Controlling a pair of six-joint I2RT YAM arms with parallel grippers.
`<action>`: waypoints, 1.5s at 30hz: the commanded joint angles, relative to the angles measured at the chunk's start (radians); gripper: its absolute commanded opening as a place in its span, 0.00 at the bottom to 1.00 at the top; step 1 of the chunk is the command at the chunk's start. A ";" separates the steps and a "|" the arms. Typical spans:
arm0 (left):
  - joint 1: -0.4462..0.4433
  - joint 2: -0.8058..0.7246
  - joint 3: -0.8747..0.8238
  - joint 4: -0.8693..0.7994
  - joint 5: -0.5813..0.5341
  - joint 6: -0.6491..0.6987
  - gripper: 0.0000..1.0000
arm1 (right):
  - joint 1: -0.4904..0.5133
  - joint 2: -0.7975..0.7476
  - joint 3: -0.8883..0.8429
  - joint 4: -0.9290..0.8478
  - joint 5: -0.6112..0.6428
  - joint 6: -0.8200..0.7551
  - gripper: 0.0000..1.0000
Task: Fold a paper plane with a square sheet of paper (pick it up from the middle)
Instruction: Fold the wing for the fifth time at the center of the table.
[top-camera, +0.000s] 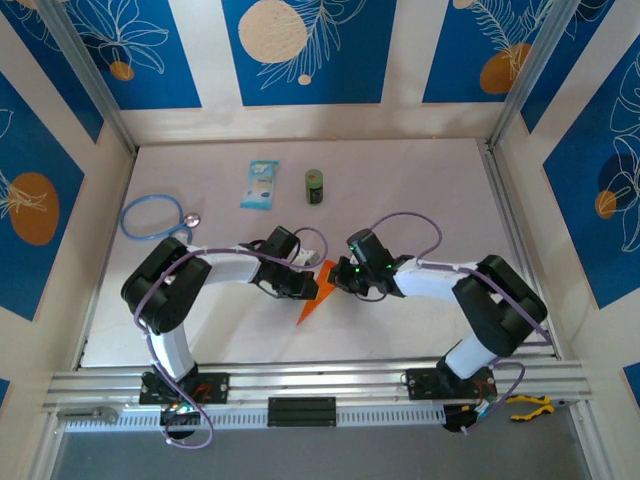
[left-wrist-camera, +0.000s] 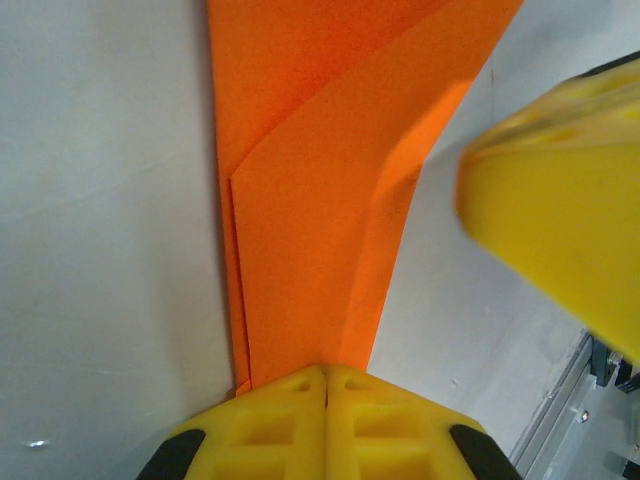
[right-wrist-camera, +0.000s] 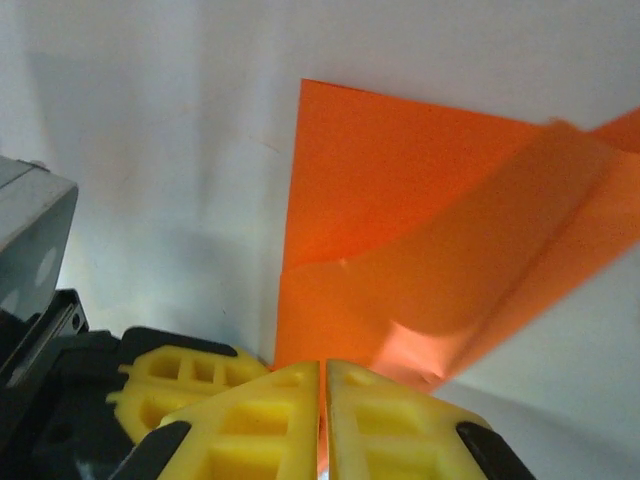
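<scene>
Top external view showed the part-folded paper plane (top-camera: 314, 295) between the arms near the middle of the desk (top-camera: 420, 190), with the left end effector (top-camera: 306, 284) nearly closed on one edge and the right end effector (top-camera: 338, 278) only partly closed at the opposite edge. Uneven pulling could likely tear the thin sheet, or a slipping grip could skew the crease.
</scene>
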 joint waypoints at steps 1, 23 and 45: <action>-0.005 0.047 -0.039 -0.059 -0.028 -0.012 0.00 | 0.018 0.051 0.047 0.006 0.013 0.032 0.10; -0.006 0.083 -0.043 -0.052 -0.005 0.003 0.00 | -0.217 0.047 -0.081 0.063 0.030 0.051 0.10; -0.006 0.072 -0.034 -0.055 -0.009 -0.011 0.00 | -0.145 -0.047 0.018 -0.012 -0.050 -0.017 0.08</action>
